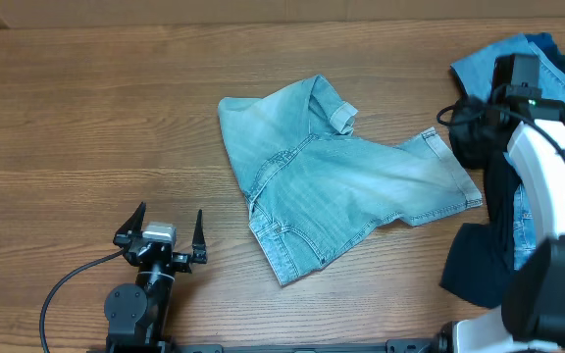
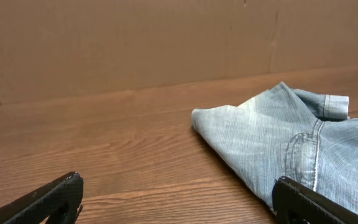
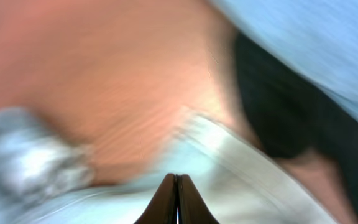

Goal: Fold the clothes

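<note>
One pair of pale light-blue denim shorts [image 1: 346, 176], rumpled mid wooden table [image 1: 67, 118]: limp, weighty cloth, grab hem or waistband. Left gripper [image 1: 170, 216] wide open, empty; right gripper [image 3: 178, 186] pinched closed near leg hem, contents unclear

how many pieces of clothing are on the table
3: pale light-blue denim shorts at centre; medium-blue denim garment and dark navy cloth piled at right. More may be hidden.

bare table [image 1: 86, 118] left of shorts [image 1: 351, 191]; right edge crowded by clothes pile [image 1: 474, 265] and right arm [image 1: 554, 176].
</note>
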